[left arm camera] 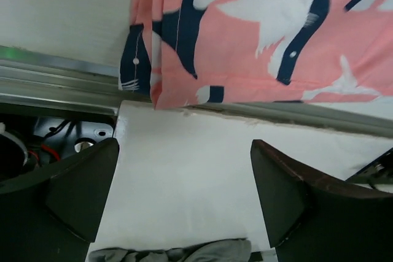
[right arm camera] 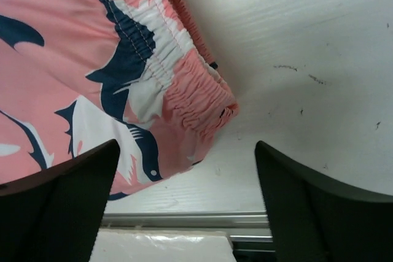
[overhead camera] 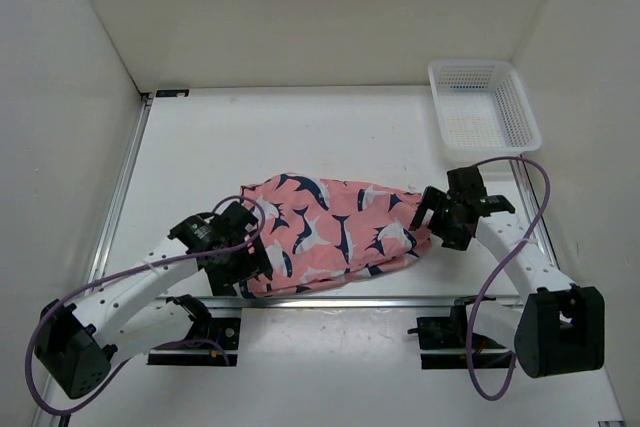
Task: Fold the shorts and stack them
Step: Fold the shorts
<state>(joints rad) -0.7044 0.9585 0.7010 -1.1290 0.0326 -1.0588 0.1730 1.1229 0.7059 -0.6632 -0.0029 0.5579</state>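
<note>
From above, the shorts [overhead camera: 335, 232] lie folded mid-table [overhead camera: 200, 147], toward 6 o'clock. The left gripper [overhead camera: 248, 252] sits at their 8 o'clock end and the right gripper [overhead camera: 432, 219] at 3 o'clock.

Left wrist: your fingers [left arm camera: 80, 194] stand wide and empty. The hem [left arm camera: 184, 84] at 12 o'clock lies over the rail [left arm camera: 61, 72], so draw it inward first.

Right wrist: the jaws are spread and hold nothing. The waistband corner [right arm camera: 196, 102] is near the centre, slightly right, and looks the best place to pinch.

The shorts [overhead camera: 335, 232] are salmon pink with a repeating print of dark navy and white shark shapes, the worktop [overhead camera: 300, 137] is plain white, the basket [overhead camera: 528, 112] is white with an open mesh pattern, and the arm cables [overhead camera: 480, 322] are purple.
</note>
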